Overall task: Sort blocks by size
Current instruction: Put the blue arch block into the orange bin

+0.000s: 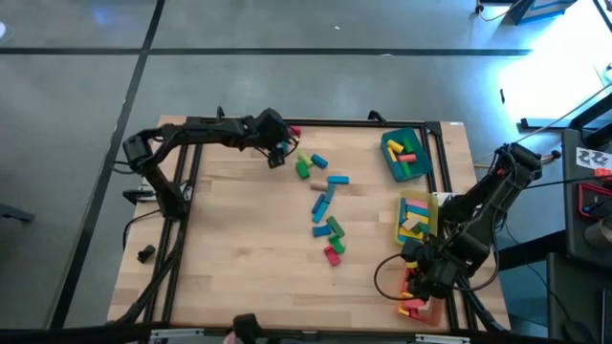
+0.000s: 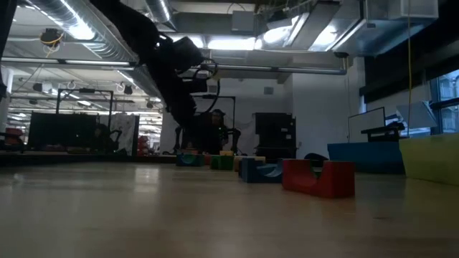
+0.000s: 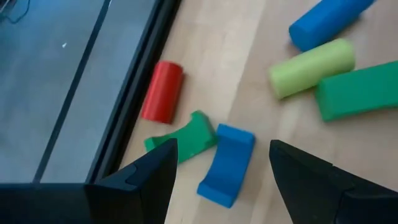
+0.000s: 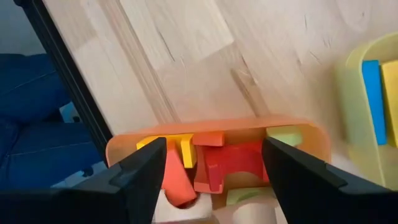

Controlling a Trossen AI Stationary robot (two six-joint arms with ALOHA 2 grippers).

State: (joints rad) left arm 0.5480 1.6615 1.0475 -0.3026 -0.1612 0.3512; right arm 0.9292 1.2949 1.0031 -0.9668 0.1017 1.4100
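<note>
My left gripper (image 3: 224, 147) is open at the table's far left (image 1: 278, 151), just above a small group of blocks. Its fingers stand on either side of a blue arch block (image 3: 226, 164) without touching it. Next to that block lie a green arch block (image 3: 184, 139), a red cylinder (image 3: 161, 92), a lime cylinder (image 3: 311, 68), a blue cylinder (image 3: 323, 22) and a green bar (image 3: 358, 93). My right gripper (image 4: 214, 144) is open and empty above the orange tray (image 4: 311, 132) at the near right (image 1: 422, 279). The tray holds red, yellow and orange blocks.
More loose blocks (image 1: 326, 206) lie in a line down the table's middle. A teal tray (image 1: 405, 155) with blocks stands at the far right, and a yellow tray (image 1: 415, 218) sits below it. The table's dark frame rail (image 3: 118, 106) runs close by the red cylinder.
</note>
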